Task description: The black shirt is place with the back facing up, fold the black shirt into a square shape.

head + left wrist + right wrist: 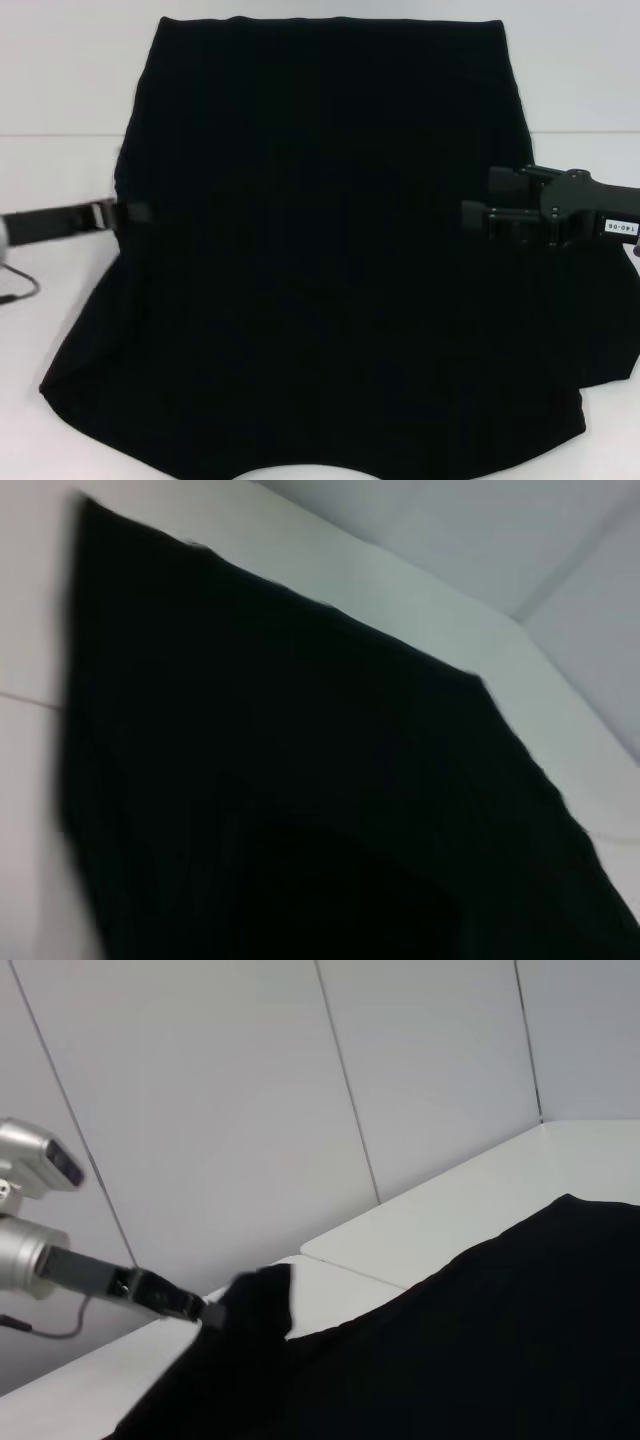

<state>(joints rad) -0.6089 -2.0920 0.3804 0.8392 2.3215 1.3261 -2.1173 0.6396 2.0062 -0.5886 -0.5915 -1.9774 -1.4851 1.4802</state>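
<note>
Black shirt [320, 250] spread on white table [60, 330], both pincers at its edges

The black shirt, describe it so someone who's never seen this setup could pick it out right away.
A white table fills the head view, and the black shirt covers most of its middle. The left gripper meets its left edge and the right gripper reaches over its right edge. It is the only large, soft, plain black thing; the grippers are small and rigid.
</note>
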